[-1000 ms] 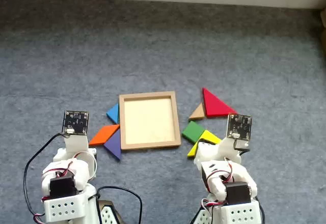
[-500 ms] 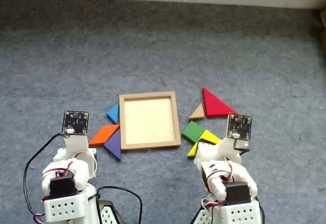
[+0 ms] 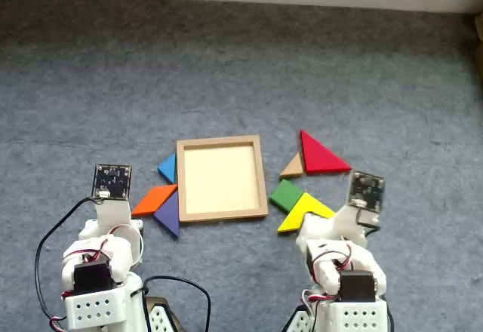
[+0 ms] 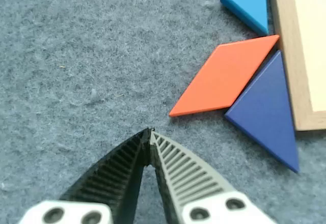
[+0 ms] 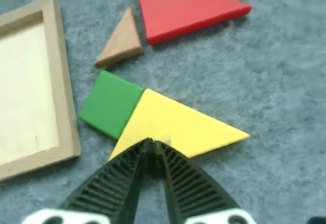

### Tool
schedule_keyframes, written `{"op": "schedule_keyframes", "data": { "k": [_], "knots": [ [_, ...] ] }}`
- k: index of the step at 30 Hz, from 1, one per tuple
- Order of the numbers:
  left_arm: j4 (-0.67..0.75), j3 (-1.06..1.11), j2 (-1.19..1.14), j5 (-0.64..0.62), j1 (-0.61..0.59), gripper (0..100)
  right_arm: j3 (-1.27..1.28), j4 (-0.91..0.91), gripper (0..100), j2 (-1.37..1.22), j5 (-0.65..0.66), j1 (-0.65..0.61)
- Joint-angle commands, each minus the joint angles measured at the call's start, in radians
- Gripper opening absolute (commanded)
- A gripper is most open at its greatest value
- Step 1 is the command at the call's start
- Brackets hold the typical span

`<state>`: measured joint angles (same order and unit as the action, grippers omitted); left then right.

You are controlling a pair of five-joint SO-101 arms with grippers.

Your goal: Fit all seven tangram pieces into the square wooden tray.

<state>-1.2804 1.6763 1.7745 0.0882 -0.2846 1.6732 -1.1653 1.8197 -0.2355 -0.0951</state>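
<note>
The square wooden tray is sitting empty on the table, so I judge that all seven pieces are still waiting to be fitted. To the tray's left are lying the blue triangle, orange parallelogram and dark blue triangle. To its right are lying the tan triangle, red triangle, green square and yellow triangle. The left tool is hovering with jaws together, gripping nothing. The right tool, equally closed, is hanging at the yellow triangle's edge, and contact is hard to judge. Both wrist views are cutting off the tray.
</note>
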Motion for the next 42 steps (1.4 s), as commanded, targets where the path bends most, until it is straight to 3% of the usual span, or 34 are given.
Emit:
{"op": "schedule_keyframes", "data": {
  "k": [1, 4, 9, 19, 25, 30, 33, 42],
  "knots": [
    [-0.005, 0.021, 0.047, 0.009, -0.008, 1, -0.076, 0.022, 0.9, 0.015, 0.012, 0.119],
    [-0.005, 0.021, 0.047, 0.009, -0.008, 1, -0.140, 0.022, 0.9, 0.012, 0.120, 0.125],
    [-0.005, 0.021, 0.047, 0.009, -0.008, 1, -0.243, 0.024, 0.9, 0.010, 0.486, 0.125],
    [-0.005, 0.021, 0.047, 0.009, -0.008, 1, -0.443, 0.058, 11.0, -0.099, 0.496, 0.124],
    [-0.005, 0.021, 0.047, 0.009, -0.008, 1, -0.688, 0.056, 15.7, -0.496, 0.497, 0.120],
    [-0.005, 0.021, 0.047, 0.009, -0.008, 1, -0.898, 0.054, 28.2, -0.863, 0.502, 0.120],
    [-0.005, 0.021, 0.047, 0.009, -0.008, 1, -0.995, 0.051, 32.8, -1.066, 0.603, 0.105],
    [-0.005, 0.021, 0.047, 0.009, -0.008, 1, -1.152, 0.058, 32.9, -1.503, 0.872, -0.010]
  ]
}}
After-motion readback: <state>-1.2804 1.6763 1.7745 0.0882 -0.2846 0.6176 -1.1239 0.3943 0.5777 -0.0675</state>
